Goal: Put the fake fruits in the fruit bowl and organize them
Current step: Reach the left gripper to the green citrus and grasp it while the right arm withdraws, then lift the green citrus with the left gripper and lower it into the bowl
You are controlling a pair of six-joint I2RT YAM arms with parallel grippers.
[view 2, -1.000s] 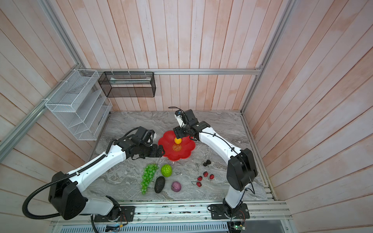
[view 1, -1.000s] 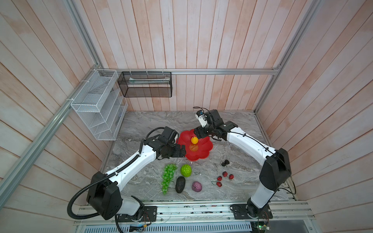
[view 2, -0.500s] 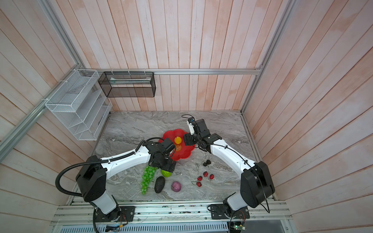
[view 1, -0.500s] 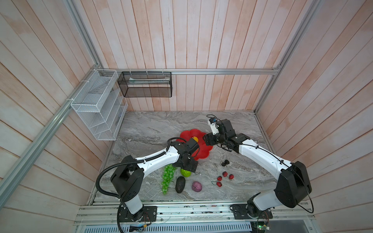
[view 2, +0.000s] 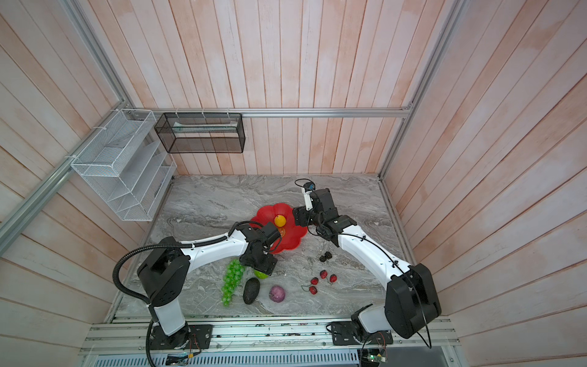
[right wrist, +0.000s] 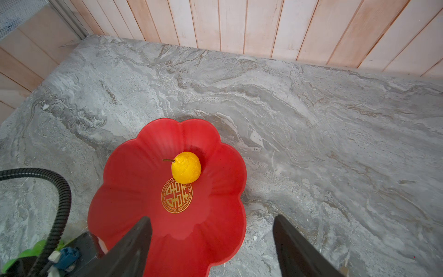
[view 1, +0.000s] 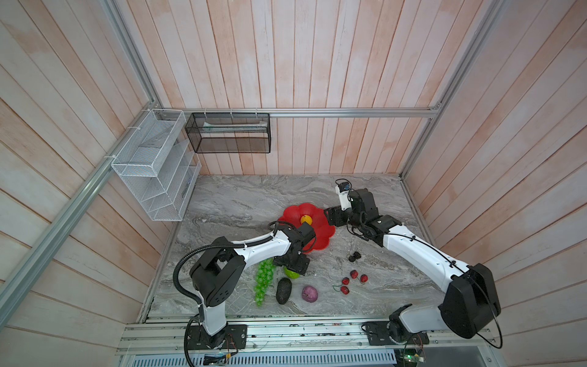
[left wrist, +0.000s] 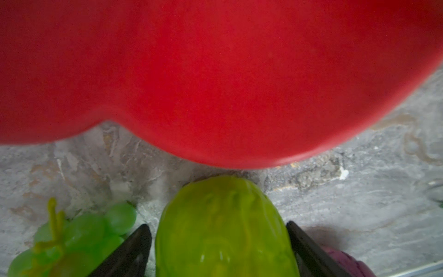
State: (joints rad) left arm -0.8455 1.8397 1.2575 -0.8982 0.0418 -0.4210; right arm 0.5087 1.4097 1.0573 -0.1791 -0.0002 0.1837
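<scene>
Left gripper (left wrist: 217,224) straddles the bumpy lime-green ball (left wrist: 223,211) beside the rim of the glossy red flower-shaped bowl (left wrist: 215,153), grip unclear. Right gripper (right wrist: 212,217) gapes empty over that rim; grey marble tabletop (right wrist: 323,124) stretches beyond.

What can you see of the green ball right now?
The green ball is lime-coloured, glossy and ridged, and looks like plastic. It appears whole. It rests on the table, straddled by the left gripper, with a finger close at each side; whether they touch it is unclear. The bowl has its rim just beyond the ball, seemingly not touching. The grapes lie beside it, apart. In both top views the gripper hides most of it.
</scene>
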